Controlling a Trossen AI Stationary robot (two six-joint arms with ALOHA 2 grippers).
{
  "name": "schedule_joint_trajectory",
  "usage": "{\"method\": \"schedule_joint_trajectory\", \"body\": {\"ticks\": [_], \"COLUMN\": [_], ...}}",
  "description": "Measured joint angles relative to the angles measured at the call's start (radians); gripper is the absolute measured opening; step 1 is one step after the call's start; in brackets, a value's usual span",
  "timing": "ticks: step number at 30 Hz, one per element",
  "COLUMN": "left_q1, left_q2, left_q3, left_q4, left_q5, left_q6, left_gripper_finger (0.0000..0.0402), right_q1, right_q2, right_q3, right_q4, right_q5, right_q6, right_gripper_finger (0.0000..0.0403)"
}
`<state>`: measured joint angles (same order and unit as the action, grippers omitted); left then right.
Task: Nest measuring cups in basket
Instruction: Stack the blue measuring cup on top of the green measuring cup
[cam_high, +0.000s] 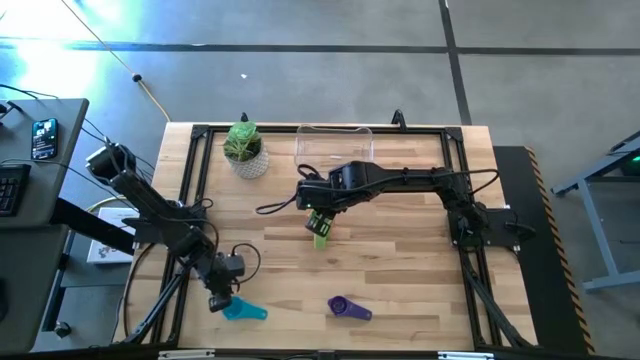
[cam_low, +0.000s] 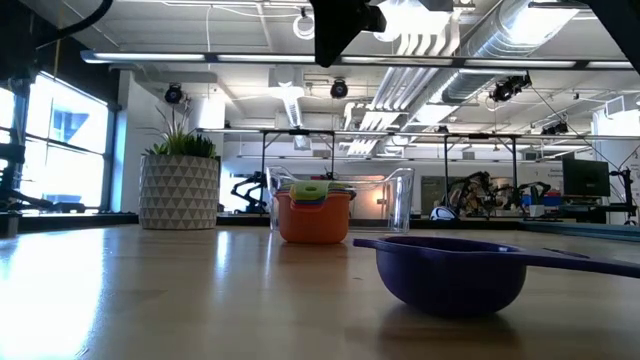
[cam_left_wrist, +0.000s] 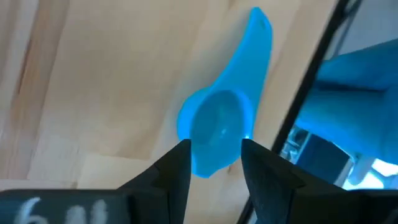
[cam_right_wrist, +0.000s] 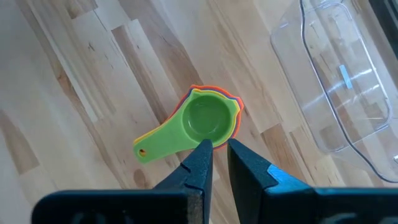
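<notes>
The left gripper (cam_left_wrist: 214, 165) hangs low over the front left of the table, jaws parted, and the teal cup (cam_left_wrist: 219, 124) lies flat on the wood with its bowl right between the fingertips, handle pointing away from them. Over at mid-table the right gripper (cam_right_wrist: 216, 158) hovers above the nested stack of cups (cam_right_wrist: 200, 123), green one on top, its jaws narrowly apart with the stack's rim just ahead of the tips, not clamped. The clear basket (cam_high: 335, 145) sits apart from that stack, at the table's (cam_high: 400, 260) far edge, beside the potted plant (cam_high: 245, 150). The purple cup (cam_high: 348, 308) lies alone near the front edge. Beyond the table, the low view shows a bright workshop with ceiling ducts.
</notes>
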<state>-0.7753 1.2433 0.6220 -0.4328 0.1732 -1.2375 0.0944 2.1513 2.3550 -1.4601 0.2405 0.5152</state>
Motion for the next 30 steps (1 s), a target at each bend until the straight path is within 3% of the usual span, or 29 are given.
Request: {"method": "schedule_joint_trajectory", "body": {"ticks": [22,30], "left_q1": [0.0,0.0], "left_q2": [0.158,0.173], "left_q3": [0.0,0.0], "left_q4": [0.043,0.043], "left_q5": [-0.027,-0.031], "left_q6": [-0.068,-0.042], "left_gripper_finger": [0.0106,0.0057], "right_q1": [0.0,0.0], "right_q2": [0.0,0.0], "right_q3": [0.0,0.0], "right_q4": [-0.008,-0.01], "right_q5": [-0.005,-0.006], "right_q6": [0.0,0.0], "right_gripper_finger": [0.0039,0.0039]}}
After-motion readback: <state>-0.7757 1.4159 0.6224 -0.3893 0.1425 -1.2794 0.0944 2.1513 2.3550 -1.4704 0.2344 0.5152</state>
